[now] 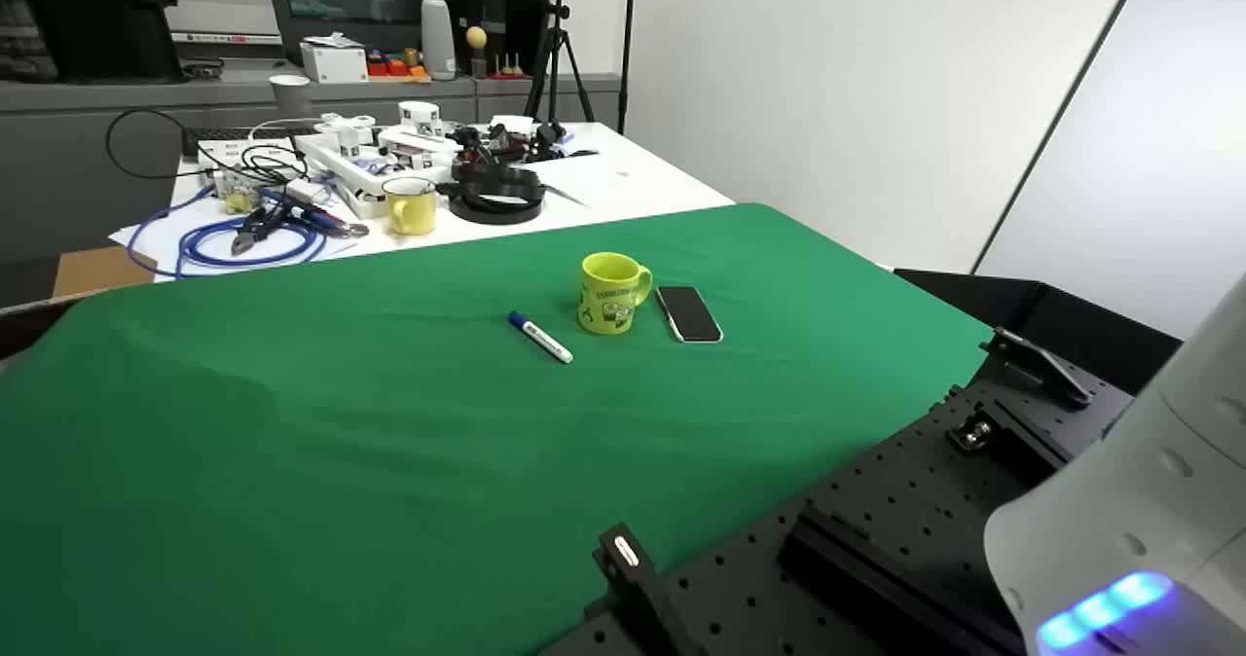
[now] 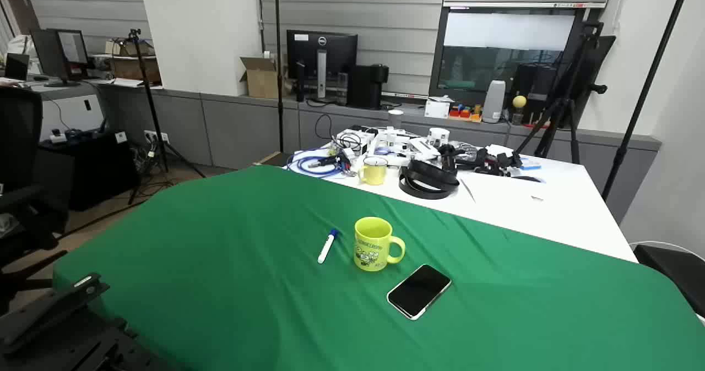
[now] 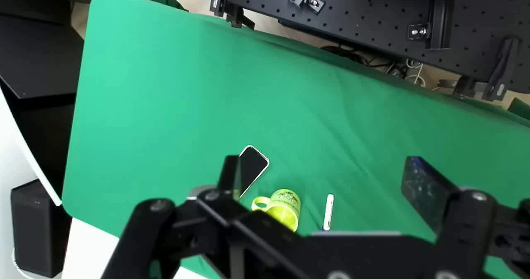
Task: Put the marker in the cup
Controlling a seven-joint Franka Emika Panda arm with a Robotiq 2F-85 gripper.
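Observation:
The marker [image 1: 540, 337] is white with a blue cap and lies on the green cloth in both exterior views [image 2: 327, 246]. The yellow-green cup [image 1: 608, 296] stands upright beside it, apart from it, with its handle towards the phone; it also shows in an exterior view [image 2: 372, 247]. In the wrist view my gripper [image 3: 323, 169] is open and empty, high above the cloth. The marker [image 3: 328, 212] shows between the fingers, its blue cap mostly hidden by the gripper body. The cup [image 3: 287, 206] is partly hidden behind the gripper's left side. The gripper is out of both exterior views.
A black phone [image 2: 419, 292] lies near the cup's handle. Behind the green cloth [image 1: 389, 422], a white table [image 1: 623, 179] holds another yellow mug [image 1: 411, 210], a black coiled ring [image 1: 496, 194], cables and tools. A black perforated base plate [image 3: 372, 22] borders the cloth.

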